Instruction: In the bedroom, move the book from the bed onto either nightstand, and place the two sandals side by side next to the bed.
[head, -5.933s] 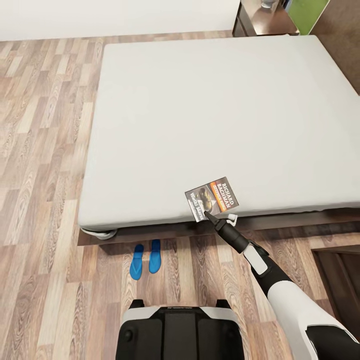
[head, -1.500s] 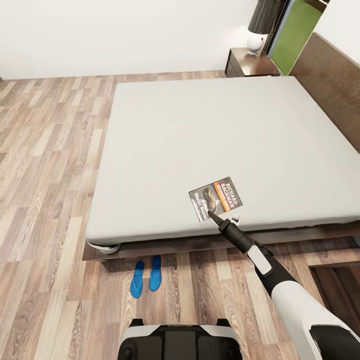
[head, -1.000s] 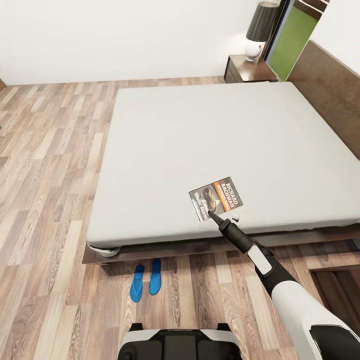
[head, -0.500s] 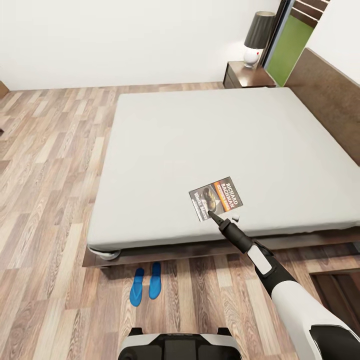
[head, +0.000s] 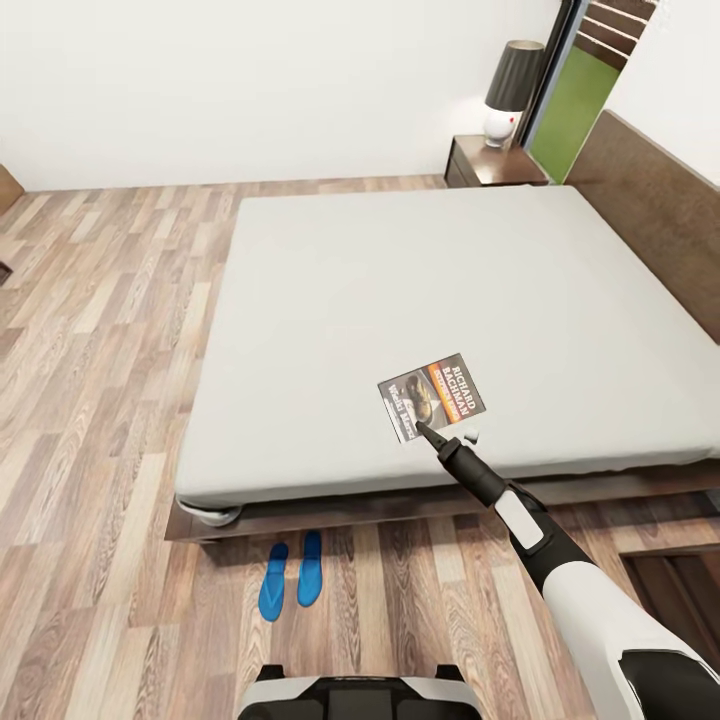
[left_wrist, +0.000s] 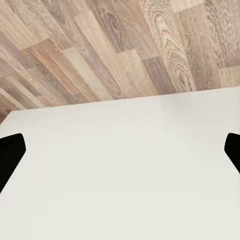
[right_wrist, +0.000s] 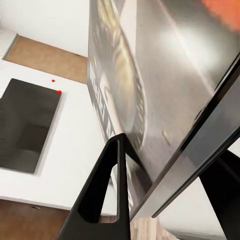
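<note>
1. Reaching forward from the lower right of the head view, the right arm stretches straight and slim, its right end effector (head: 432, 436) at the near edge of the book (head: 432, 396).
2. Its fingers look clamped on the book: in the right wrist view a dark finger (right_wrist: 107, 190) lies against the glossy cover (right_wrist: 150, 90), filling the gap between the fingers.
3. The left end effector (left_wrist: 120, 150) has its two dark fingertips wide apart over a plain white surface, with wood planks beyond.
4. The book is held tilted just above the near side edge of the bed (head: 430, 300), whose mattress is smooth and pale grey on a dark wooden frame with a headboard at the right.
5. Two blue sandals (head: 290, 572) lie side by side on the plank floor (head: 90, 400), just off the bed's near corner.
6. A dark nightstand (head: 490, 165) stands past the far corner, carrying a lamp (head: 508, 90) with a dark shade; nothing lies between it and the book but bare mattress.
</note>
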